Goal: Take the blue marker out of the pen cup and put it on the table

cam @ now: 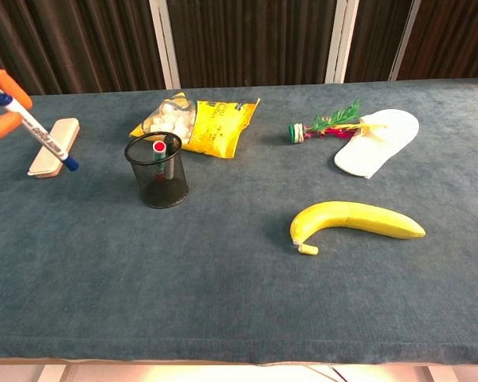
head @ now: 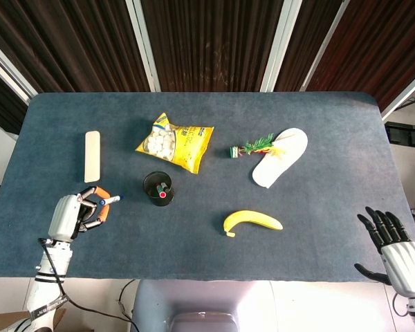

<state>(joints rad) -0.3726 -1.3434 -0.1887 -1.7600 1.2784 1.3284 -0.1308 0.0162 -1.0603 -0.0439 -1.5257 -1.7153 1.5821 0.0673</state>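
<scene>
My left hand holds the blue marker pinched in its orange-tipped fingers, to the left of the pen cup. In the chest view the blue marker slants down to the right at the far left edge, blue tip lowest, above the table; only orange fingertips of that hand show there. The black mesh pen cup stands upright with a red-capped marker still inside. My right hand hangs open over the table's near right corner.
A beige eraser block lies left of the cup. A yellow snack bag is behind the cup. A banana, a white slipper and a green feathered toy lie to the right on the blue table.
</scene>
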